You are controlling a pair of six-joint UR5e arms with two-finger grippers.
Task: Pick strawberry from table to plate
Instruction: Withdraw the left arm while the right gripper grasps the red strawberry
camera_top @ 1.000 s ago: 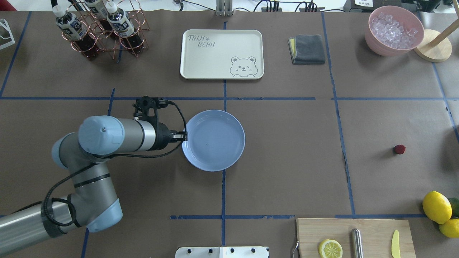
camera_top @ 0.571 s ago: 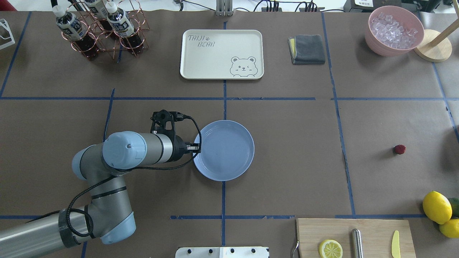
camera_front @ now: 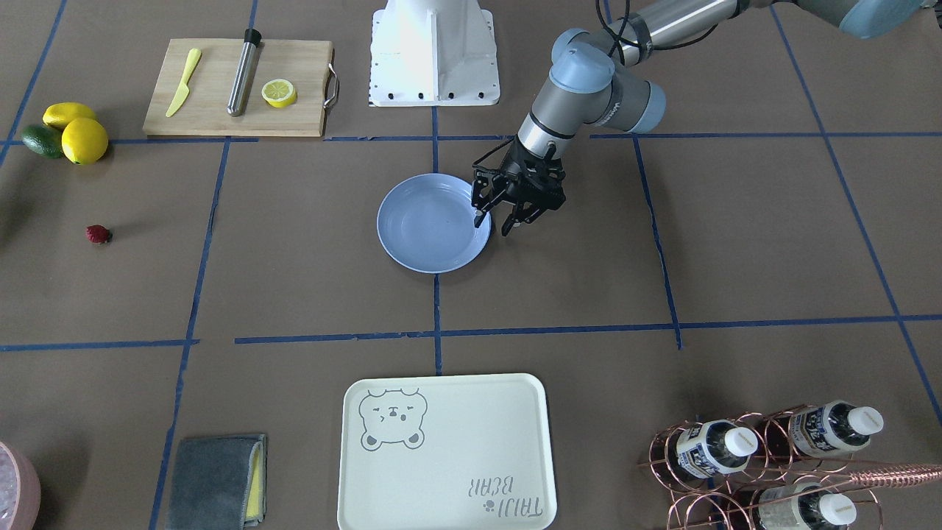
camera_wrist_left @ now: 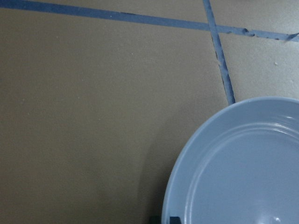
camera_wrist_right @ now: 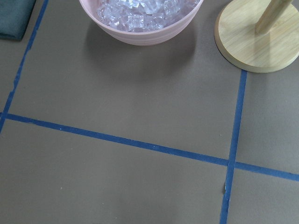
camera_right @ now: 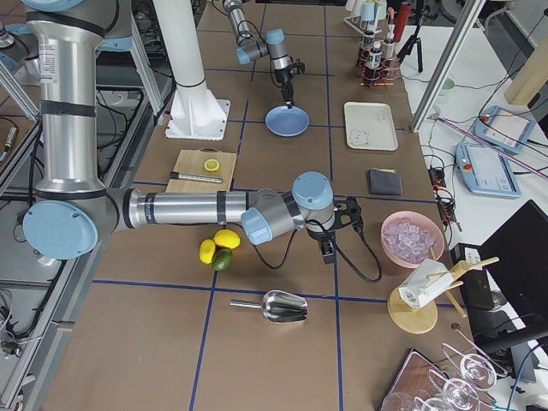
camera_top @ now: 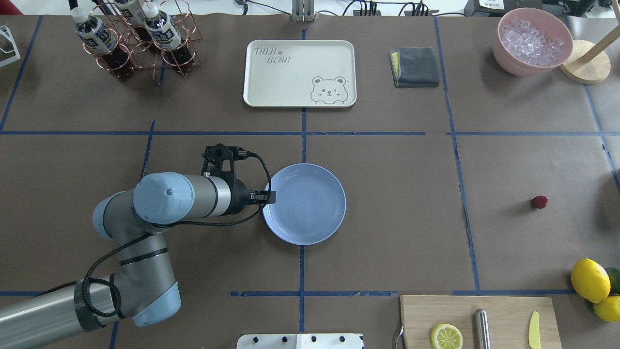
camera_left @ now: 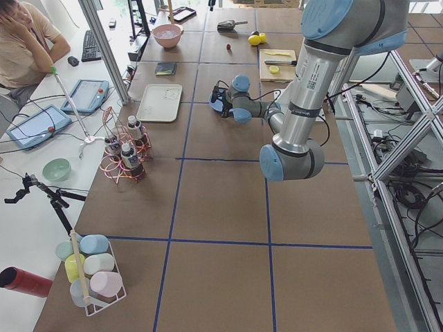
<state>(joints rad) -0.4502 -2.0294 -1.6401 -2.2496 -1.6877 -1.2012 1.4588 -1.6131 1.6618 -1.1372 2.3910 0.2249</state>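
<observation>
The small dark-red strawberry lies on the brown table far to the right, alone; the front-facing view shows the strawberry at its left. The light-blue plate sits empty near the table's middle. My left gripper is at the plate's left rim. In the front-facing view the left gripper is open, one finger over the plate and one outside it. My right gripper shows only in the exterior right view, so I cannot tell its state.
A cream bear tray and a folded grey cloth lie at the back. The pink ice bowl stands back right and the bottle rack back left. Lemons and a cutting board are at the front right.
The left gripper moved right and toward the front edge, and the plate moved with it. Over the last half second the plate barely shifted.
</observation>
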